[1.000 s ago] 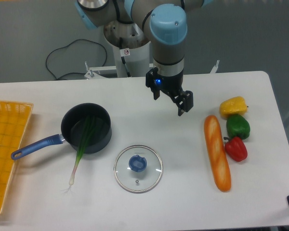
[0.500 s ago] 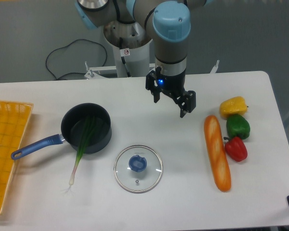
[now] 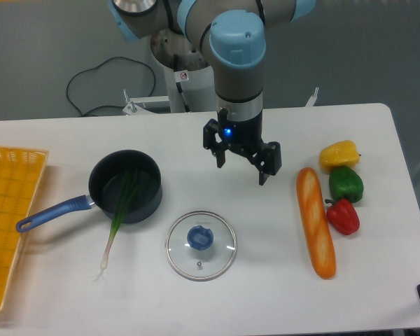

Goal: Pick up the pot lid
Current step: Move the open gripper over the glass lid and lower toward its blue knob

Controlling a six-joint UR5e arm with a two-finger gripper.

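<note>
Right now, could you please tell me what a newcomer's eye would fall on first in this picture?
It would probably fall first on the tall grey robot arm at top centre, its black two-finger gripper open in mid-air. Next might come the round black pot with a blue handle at left, a green spring onion over its rim, and the round glass lid with a blue knob at lower centre.

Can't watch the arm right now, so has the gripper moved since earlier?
Yes, the gripper has moved slightly down and left in the picture, nearer the pot lid, which hasn't moved.
</note>
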